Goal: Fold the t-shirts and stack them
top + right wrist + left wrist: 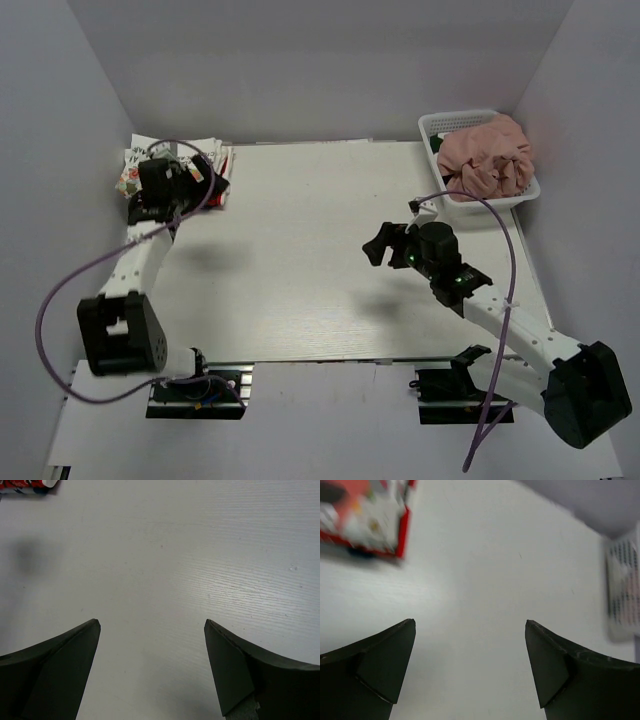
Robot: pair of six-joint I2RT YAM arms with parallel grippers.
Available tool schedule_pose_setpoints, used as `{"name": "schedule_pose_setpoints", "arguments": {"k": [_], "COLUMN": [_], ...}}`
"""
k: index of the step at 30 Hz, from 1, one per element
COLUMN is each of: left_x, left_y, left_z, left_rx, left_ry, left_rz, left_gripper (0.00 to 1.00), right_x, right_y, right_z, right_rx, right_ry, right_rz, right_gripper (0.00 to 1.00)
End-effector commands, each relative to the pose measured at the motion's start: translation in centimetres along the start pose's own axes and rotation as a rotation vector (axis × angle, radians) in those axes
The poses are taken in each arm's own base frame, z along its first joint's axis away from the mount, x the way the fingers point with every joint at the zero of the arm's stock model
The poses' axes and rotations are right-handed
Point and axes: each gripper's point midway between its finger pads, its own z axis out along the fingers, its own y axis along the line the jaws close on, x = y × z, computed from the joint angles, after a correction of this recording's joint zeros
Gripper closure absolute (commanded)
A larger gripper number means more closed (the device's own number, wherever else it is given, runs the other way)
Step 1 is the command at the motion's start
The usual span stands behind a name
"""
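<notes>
A folded stack of t-shirts, white with coloured print on top and red below, lies at the far left of the table. It also shows blurred in the left wrist view and as a corner in the right wrist view. My left gripper is open and empty, just right of the stack, over bare table. A crumpled dusty pink t-shirt fills the basket, with a bit of dark green cloth beside it. My right gripper is open and empty over mid-table.
The white mesh basket stands at the far right corner and shows at the right edge of the left wrist view. Grey walls enclose the table on the left, back and right. Purple cables hang from both arms.
</notes>
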Motion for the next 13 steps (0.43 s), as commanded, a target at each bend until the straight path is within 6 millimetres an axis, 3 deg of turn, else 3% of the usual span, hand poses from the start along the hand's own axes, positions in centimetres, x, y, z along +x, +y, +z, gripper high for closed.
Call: {"name": "schedule_pose_setpoints", "arguments": {"k": [1,2,5,6,8,9,13], "left_x": [2.9,5.0,6.7,6.3,6.3,6.0,7.5], "left_y": [-4.5,-4.0,-1.9,-2.2,-1.7,-2.6,-2.7], "left_z": [-6.1,-6.9,-9.5,-10.9,-11.9,-12.7,-12.7], "left_rx": [0.168,0.152,0.017,0.009,-0.023,0.01,0.045], "left_ry": [-0.017,0.028,0.046,0.016,-0.006,-0.025,0.007], "left_rz": [-0.05,-0.06,-0.064,-0.055,-0.055,-0.062,-0.073], "left_gripper": [0.0,0.0,0.0,0.0,0.0,0.0,0.0], "right_x": [-0.1,-0.1,0.7,0.9,0.8,0.5,0.7], "right_y": [-0.7,-0.7,-1.0,-1.0,-0.9,-0.8,-0.6], "right_z": [-0.9,-1.2,-1.7,-1.9,-2.2,-2.6,-3.2], "right_rx": [0.042,0.04,0.045,0.038,0.026,0.017,0.001], "right_ry": [-0.027,-0.032,-0.027,-0.031,-0.055,-0.069,-0.078], "right_rz": [0.043,0.045,0.074,0.069,0.069,0.07,0.068], "right_gripper": [0.1,0.1,0.1,0.1,0.1,0.1,0.1]}}
